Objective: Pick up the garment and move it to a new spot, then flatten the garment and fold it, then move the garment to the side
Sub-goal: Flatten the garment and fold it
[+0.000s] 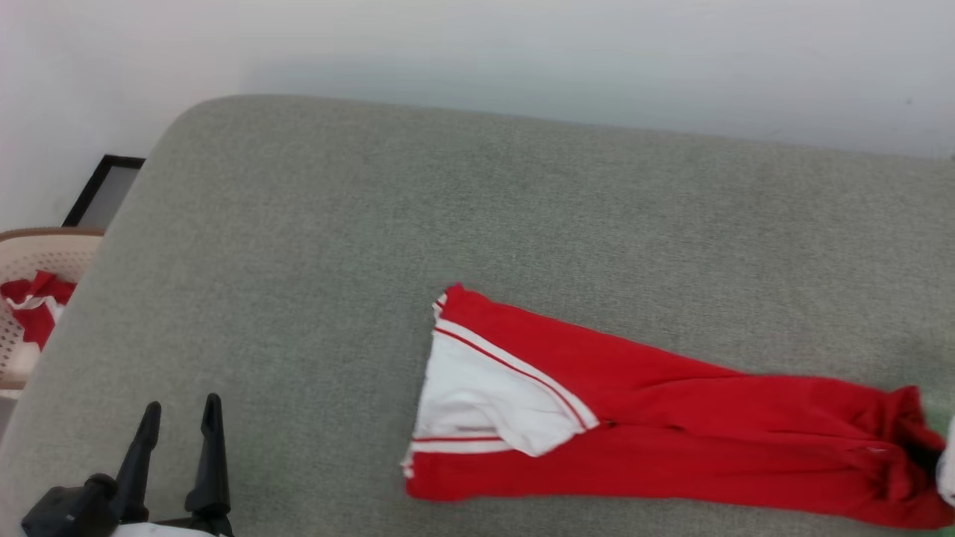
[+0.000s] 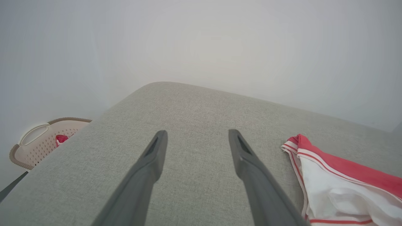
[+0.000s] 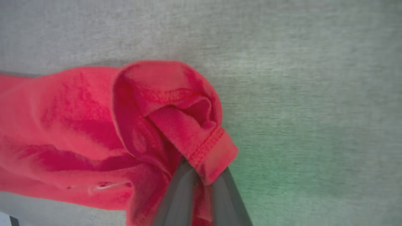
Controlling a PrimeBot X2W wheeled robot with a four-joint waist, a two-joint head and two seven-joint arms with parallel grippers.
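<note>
The right hand point(image 3: 203, 171) is shut tight on a red hem of the shirt point(image 3: 78, 125). The cloth is bunched up in a lump just past the two fingers, and a flap of the hem hangs over them. How much cloth is pinched between the fingers is hard to tell, because the flap hides the tips.

This hand is at the right side of the bed point(image 1: 313, 224). The shirt lies on the bed in one long strip. It goes from the right side of the bed toward the middle, so from the right hand it stretches away to the robot's left. The end at the middle of the bed has the white sleeve point(image 1: 477, 395) with red stripes.

The left hand point(image 1: 182, 406) is wide open and holds nothing. It is over the near left part of the bed, and the sleeve end is well apart from it. I think a lift by the right hand would raise only the bunched end first, and the long strip would trail behind.

In the head view the right hand is cut off at the picture's edge. No letters or number show on the shirt. A basket point(image 1: 45, 233) with red cloth in it stands past the left side of the bed.
</note>
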